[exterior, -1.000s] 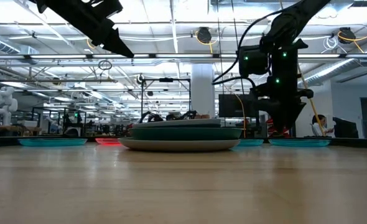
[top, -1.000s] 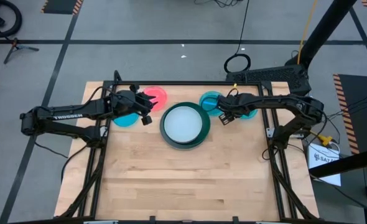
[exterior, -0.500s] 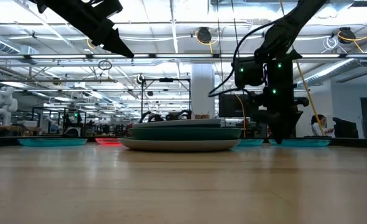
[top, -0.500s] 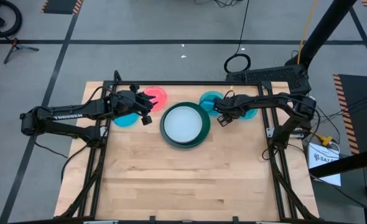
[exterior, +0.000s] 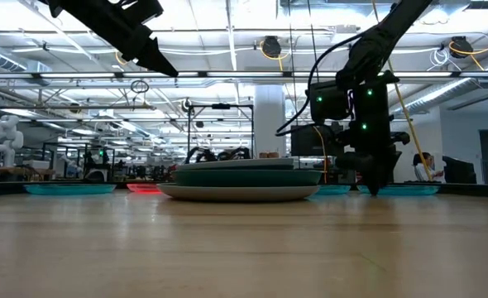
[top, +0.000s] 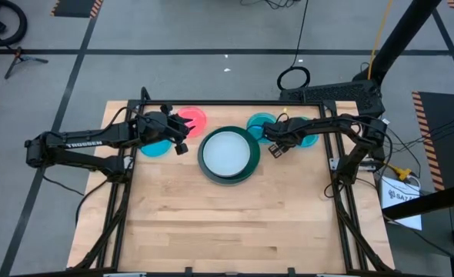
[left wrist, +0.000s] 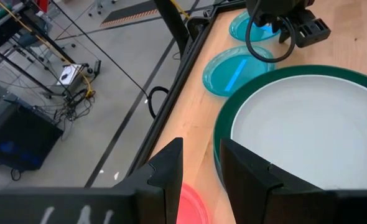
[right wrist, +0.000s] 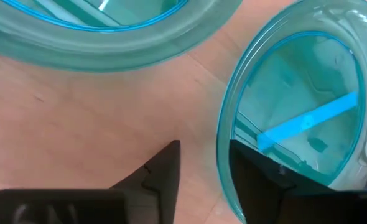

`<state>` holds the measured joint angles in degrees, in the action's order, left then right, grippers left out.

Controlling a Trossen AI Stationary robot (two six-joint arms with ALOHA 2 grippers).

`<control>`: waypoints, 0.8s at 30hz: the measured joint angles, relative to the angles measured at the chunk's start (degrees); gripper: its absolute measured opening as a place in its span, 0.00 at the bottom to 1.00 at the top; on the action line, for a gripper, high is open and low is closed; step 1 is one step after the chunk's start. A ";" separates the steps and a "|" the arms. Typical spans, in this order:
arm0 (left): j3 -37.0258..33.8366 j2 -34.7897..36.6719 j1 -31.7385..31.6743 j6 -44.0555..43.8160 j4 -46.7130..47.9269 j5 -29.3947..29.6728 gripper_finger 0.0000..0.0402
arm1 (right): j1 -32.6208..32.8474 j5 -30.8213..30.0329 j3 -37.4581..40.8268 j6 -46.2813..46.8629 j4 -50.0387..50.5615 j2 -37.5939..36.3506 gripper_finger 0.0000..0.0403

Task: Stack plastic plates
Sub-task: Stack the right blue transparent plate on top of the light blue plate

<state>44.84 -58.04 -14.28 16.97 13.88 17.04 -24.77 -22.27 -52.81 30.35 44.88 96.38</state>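
Observation:
A stack of plastic plates (top: 228,154) stands mid-table, a pale one on a dark green one (left wrist: 221,134), and rests on its wide pale bottom plate (exterior: 240,194). A pink-red plate (top: 191,118) and a bright blue one (top: 154,148) lie at the back left. Two bright blue plates (top: 260,123) (top: 309,141) lie at the back right. My right gripper (right wrist: 203,163) points down at the right-hand blue plate's rim (right wrist: 223,140) and is open. My left gripper (left wrist: 199,168) hangs open high over the pink-red plate's edge, with nothing between its fingers. My right gripper comes from above, one finger (right wrist: 258,180) over the inside of the right-hand bright blue plate and the other (right wrist: 162,171) outside it over the wood. The rim (right wrist: 223,149) runs through the gap. Whether a finger touches it I cannot tell. The plate lies flat on the table.
The near half of the wooden table (top: 227,223) holds nothing. The other blue plate (right wrist: 109,37) lies just beyond my right gripper's fingers. The table's black frame (left wrist: 190,37) runs along the far edge, close behind the plates.
My right gripper has come down toward the table and a little toward the left edge, ending at the right-hand blue plate's rim. No plate has moved.

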 joint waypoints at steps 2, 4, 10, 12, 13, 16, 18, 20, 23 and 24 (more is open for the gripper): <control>0.00 0.00 0.00 0.31 -0.01 0.00 0.28 | 0.00 -0.02 0.06 0.00 -0.04 0.00 0.27; 0.00 0.00 0.00 0.37 -0.01 0.00 0.28 | -0.02 -0.15 0.08 0.00 -0.04 0.07 0.23; 0.00 0.00 0.00 0.39 0.00 0.00 0.28 | -0.07 -0.28 0.17 0.00 0.56 0.09 0.10; 0.00 0.00 0.00 0.39 0.00 0.00 0.28 | -0.07 -0.28 0.17 0.00 0.80 0.09 0.06; 0.00 0.00 0.00 0.40 0.00 0.00 0.28 | -0.07 -0.28 0.17 0.00 0.81 0.05 0.04; 0.00 0.00 0.00 0.39 -0.01 0.00 0.28 | -0.07 -0.28 0.17 0.00 1.55 -0.26 0.01; 0.00 0.00 0.02 0.41 0.00 0.00 0.28 | -0.07 -0.28 0.17 0.22 2.42 -0.53 0.01; 0.00 0.00 0.00 0.41 0.00 0.00 0.28 | -0.07 -0.28 0.15 0.36 3.37 -1.10 0.01; 0.00 0.00 0.00 0.42 -0.05 0.00 0.28 | 0.02 -0.28 0.15 0.40 4.41 -2.34 0.01; 0.00 0.00 0.00 0.44 -0.17 0.00 0.28 | 0.09 -0.32 0.15 0.39 4.44 -2.89 0.01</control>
<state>44.84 -58.04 -14.28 17.41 13.71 17.04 -24.69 -22.59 -52.66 30.74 49.32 93.49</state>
